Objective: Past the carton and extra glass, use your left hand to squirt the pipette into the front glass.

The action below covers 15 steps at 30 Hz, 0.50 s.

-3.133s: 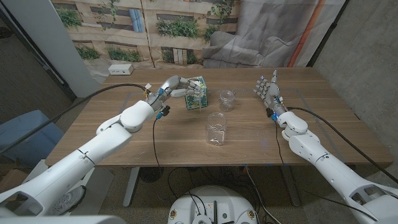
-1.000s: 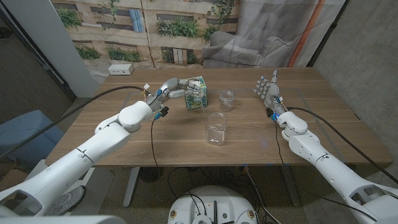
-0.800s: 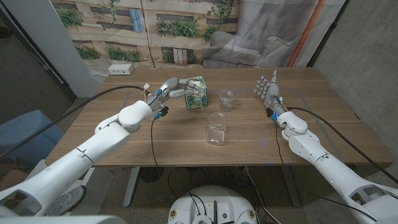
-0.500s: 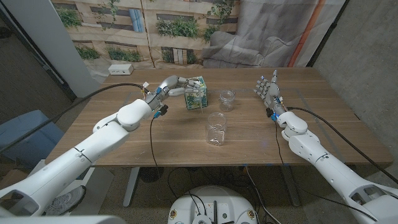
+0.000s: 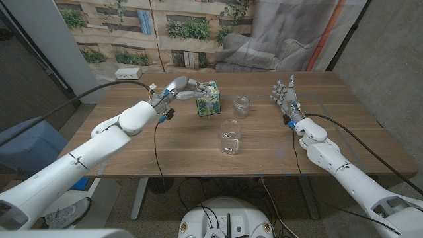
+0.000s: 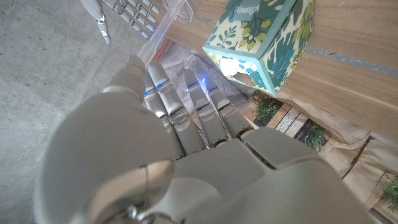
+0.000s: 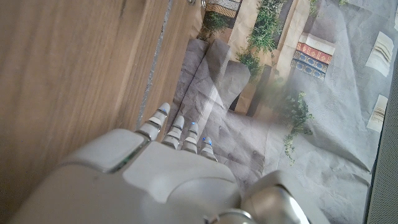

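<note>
My left hand [image 5: 180, 86] is raised just left of the patterned carton [image 5: 209, 98], fingers curled around a clear pipette [image 5: 209, 110]. The pipette's thin stem hangs down in front of the carton. In the left wrist view the curled fingers [image 6: 186, 112] point up past the carton's left side, with the clear pipette [image 6: 174, 15] beyond them. The extra glass [image 5: 242, 106] stands right of the carton. The taller front glass [image 5: 230, 137] stands nearer to me at the table's middle. My right hand [image 5: 285, 96] stands upright at the right with its fingers apart, holding nothing.
A white power strip [image 5: 127, 74] lies at the table's back left corner. The wooden table [image 5: 158, 145] has bare surface around the front glass. A printed backdrop and grey cloth hang behind the table.
My left hand has lifted and drawn slightly back and left with the pipette, whose stem now hangs in front of the carton. The right hand and both glasses have not moved.
</note>
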{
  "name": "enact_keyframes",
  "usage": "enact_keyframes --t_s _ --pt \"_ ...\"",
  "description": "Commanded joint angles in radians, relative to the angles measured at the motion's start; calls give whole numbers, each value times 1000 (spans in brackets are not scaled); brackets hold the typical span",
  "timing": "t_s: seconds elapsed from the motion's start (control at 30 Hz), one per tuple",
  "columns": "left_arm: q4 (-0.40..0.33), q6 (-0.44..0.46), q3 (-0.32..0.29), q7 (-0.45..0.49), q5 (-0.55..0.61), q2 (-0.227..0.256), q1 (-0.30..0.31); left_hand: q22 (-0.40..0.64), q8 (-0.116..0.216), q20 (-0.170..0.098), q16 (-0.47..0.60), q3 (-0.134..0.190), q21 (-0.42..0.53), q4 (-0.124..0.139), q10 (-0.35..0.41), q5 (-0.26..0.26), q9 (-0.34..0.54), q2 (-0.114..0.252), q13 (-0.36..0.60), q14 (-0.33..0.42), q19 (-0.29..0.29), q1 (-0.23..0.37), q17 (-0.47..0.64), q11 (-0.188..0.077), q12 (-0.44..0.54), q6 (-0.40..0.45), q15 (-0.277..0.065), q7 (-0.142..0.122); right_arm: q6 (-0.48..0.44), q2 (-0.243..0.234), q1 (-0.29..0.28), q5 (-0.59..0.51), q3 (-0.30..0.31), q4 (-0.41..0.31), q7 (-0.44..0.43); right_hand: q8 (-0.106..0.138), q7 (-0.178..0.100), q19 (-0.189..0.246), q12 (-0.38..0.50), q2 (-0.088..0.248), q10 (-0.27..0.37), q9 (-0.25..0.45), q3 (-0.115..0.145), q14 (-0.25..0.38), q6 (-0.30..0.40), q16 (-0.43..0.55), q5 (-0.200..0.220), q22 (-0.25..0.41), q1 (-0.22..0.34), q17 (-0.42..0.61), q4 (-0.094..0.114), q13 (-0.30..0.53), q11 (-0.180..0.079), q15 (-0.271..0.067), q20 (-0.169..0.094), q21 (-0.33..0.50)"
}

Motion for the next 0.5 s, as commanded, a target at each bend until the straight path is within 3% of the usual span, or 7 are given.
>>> enact_keyframes --t_s 0.03,0.5 --pt "-27 -23 -19 22 121 49 1 2 0 -5 -2 8 -2 -1 -8 10 4 1 1 -8 1 -1 0 -1 2 3 -126 6 0 0 -1 0 0 -1 -2 7 -9 6 4 59 1 2 -8 -8 1 6 5 5 0 4 -1 4 -1 -84 1 5" --pt "-39 -42 -36 32 239 76 12 2 2 -4 0 15 -2 -7 -7 11 3 5 1 -12 2 1 0 -2 3 8 -128 7 0 1 0 0 0 0 -1 7 -7 6 4 58 0 2 -8 -8 2 6 5 5 0 4 -1 4 -3 -83 1 5"
